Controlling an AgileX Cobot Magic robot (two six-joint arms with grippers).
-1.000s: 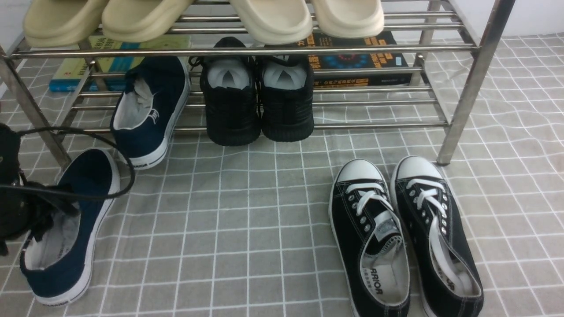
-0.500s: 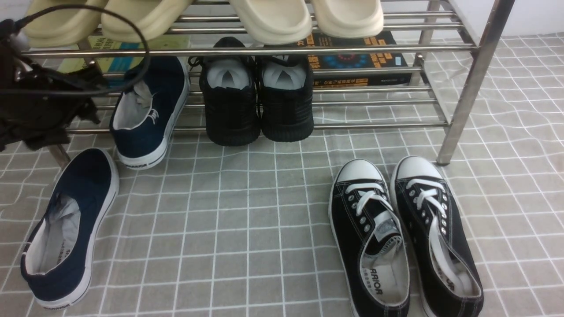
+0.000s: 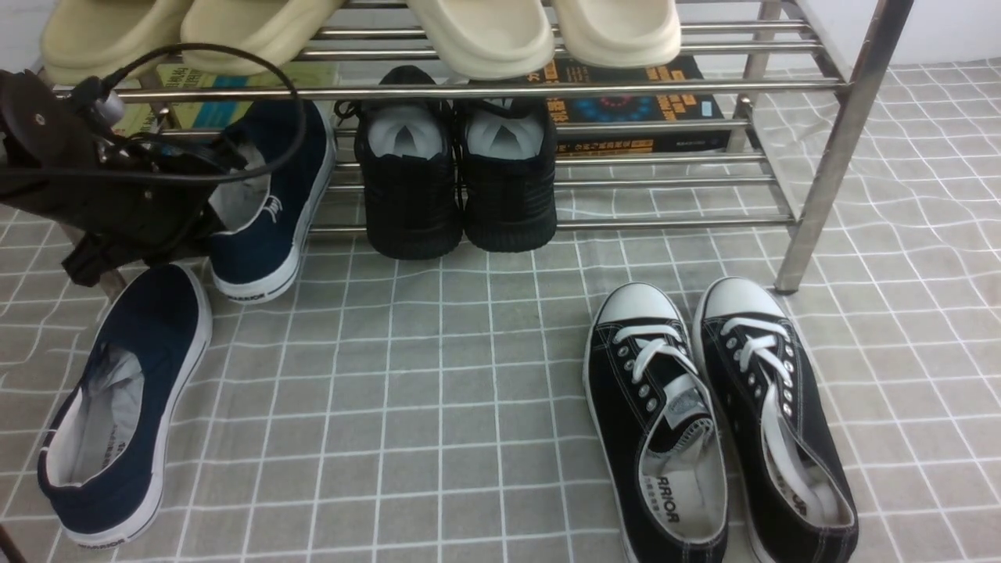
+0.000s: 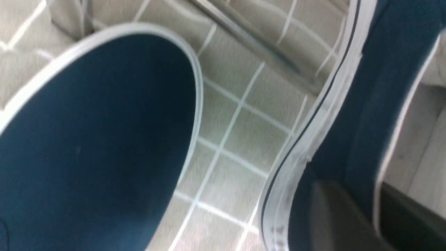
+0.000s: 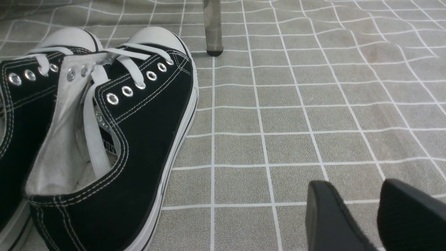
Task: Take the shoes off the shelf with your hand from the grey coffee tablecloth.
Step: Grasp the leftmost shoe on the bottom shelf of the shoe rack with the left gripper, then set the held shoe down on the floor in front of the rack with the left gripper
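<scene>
Navy slip-on (image 3: 168, 344) lying on grey cloth (image 3: 438, 438), that one done; its mate (image 3: 301, 156) still needing to come off steel rack (image 3: 657, 224), left fingers (image 4: 362, 216) pinching its side wall; right fingers (image 5: 348, 216) standing apart, holding nothing.

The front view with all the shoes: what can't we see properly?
- Navy canvas slip-on on the steel rack, front view: the black left gripper and its cable hide part of its opening.
- Cream clogs, front view: the top edge cuts them off.
- Black lace-up sneakers, front view: the bottom edge cuts off their heels.
</scene>
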